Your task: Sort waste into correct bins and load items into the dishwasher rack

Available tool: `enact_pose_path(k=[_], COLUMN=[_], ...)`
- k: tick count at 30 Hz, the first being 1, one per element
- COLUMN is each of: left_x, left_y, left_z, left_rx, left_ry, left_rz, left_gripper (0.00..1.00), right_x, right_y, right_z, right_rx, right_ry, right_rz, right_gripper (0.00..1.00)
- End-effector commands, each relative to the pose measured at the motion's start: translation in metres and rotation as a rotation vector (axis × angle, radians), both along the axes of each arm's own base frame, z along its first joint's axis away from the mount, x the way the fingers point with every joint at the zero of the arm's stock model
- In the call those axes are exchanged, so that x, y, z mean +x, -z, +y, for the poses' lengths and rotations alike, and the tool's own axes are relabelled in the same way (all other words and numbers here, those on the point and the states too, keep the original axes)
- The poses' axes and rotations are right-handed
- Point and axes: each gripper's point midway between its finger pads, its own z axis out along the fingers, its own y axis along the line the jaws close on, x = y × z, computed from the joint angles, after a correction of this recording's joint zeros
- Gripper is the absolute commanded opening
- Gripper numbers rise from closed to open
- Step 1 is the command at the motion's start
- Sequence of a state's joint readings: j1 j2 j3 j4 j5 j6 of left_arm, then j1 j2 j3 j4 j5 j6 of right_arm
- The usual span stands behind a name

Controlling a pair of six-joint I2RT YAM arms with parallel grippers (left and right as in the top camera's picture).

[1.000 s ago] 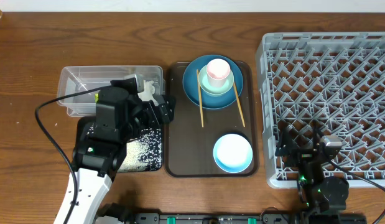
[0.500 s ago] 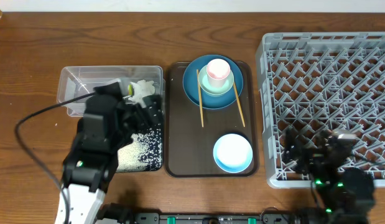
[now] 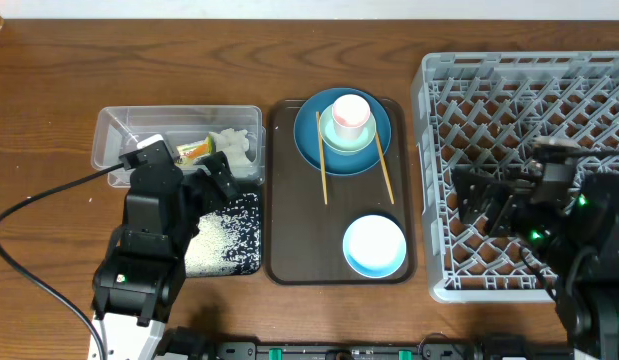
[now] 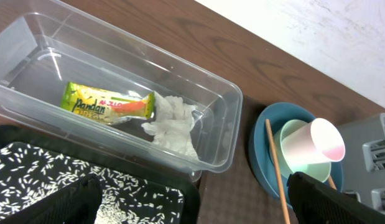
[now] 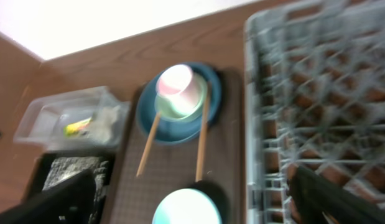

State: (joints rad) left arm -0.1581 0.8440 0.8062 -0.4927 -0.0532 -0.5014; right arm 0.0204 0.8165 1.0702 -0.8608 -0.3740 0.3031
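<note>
Left wrist view only: printed lettering on glossy yellow-green wrapper [image 4: 108,107], flat in clear plastic tub [image 4: 232,124], touching crumpled white napkin [image 4: 173,124].

Overhead only: full peg lattice of square grey rack [image 3: 529,90], right of brown tray [image 3: 289,250].

On tray: round dark-blue plate [image 3: 307,135] with pale-green bowl [image 3: 347,140] and pink cup [image 3: 350,112] stacked; thin wooden chopsticks [image 3: 321,160] either side of bowl; white bowl [image 3: 374,245] nearer front.

Loose white grains [image 3: 211,240] in shallow black bin [image 3: 251,225], partly hidden by left arm.

Left gripper [image 4: 191,183]: spread wide, empty.

Right gripper [image 5: 192,180]: over rack, view blurred, apparently spread wide, nothing held.
</note>
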Motion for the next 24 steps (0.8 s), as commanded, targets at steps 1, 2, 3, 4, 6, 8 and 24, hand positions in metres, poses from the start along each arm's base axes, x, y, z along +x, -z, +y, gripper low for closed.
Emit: enact_pose_path(k=[1, 2, 3, 4, 6, 8, 24], left_x=[0.000, 0.000, 0.000, 0.000, 0.000, 0.000, 0.000], left_y=[0.000, 0.000, 0.000, 0.000, 0.000, 0.000, 0.001], left_z=[0.006, 0.006, 0.006, 0.006, 0.006, 0.006, 0.006], left_rx=[0.008, 0.008, 0.008, 0.007, 0.008, 0.007, 0.008], left_ry=[-0.031, -0.031, -0.031, -0.031, -0.031, -0.031, -0.031], left_rz=[-0.003, -0.003, -0.003, -0.003, -0.002, -0.003, 0.000], left_gripper=[0.98, 0.98, 0.98, 0.98, 0.98, 0.98, 0.98], right_x=[-0.001, 0.001, 0.004, 0.006, 0.010, 0.014, 0.053], right_y=[-0.005, -0.001, 0.005, 0.009, 0.021, 0.034, 0.129], right_z=[0.019, 0.020, 0.022, 0.024, 0.032, 0.040, 0.080], right_rx=[0.089, 0.075, 0.054, 0.041, 0.002, -0.046, -0.341], right_ry=[-0.087, -0.098, -0.109, -0.115, -0.140, -0.152, -0.188], right_rz=[0.025, 0.035, 0.048, 0.058, 0.095, 0.132, 0.319], right_gripper=[0.64, 0.56, 0.54, 0.54, 0.48, 0.46, 0.52])
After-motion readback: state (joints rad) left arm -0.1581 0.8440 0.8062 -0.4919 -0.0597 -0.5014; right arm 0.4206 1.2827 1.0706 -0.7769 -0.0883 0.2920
